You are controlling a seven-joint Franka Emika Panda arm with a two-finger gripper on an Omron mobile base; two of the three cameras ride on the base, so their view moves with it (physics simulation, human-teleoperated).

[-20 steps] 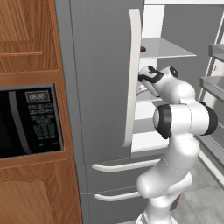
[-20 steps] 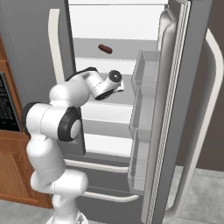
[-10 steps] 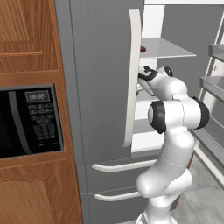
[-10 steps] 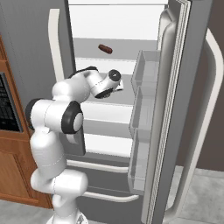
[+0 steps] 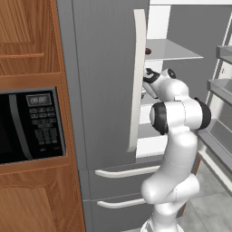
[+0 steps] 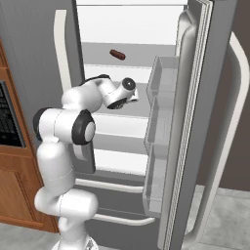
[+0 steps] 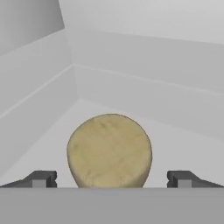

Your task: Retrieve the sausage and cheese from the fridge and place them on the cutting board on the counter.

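Gripper [image 7: 111, 179] spread wide inside fridge [image 6: 205, 97], tan speckled loaf [image 7: 109, 151] between fingertips, not pinched; sausage [image 6: 117, 54] on shelf above arm, well apart from gripper; right door open

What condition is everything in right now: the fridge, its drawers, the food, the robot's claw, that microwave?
fridge: right door swung open, left door shut.
fridge drawers: both closed.
sausage: lying on an upper shelf, untouched.
tan round lump: resting on a shelf, between the open fingertips, not gripped.
gripper: open, empty.
microwave: door shut.
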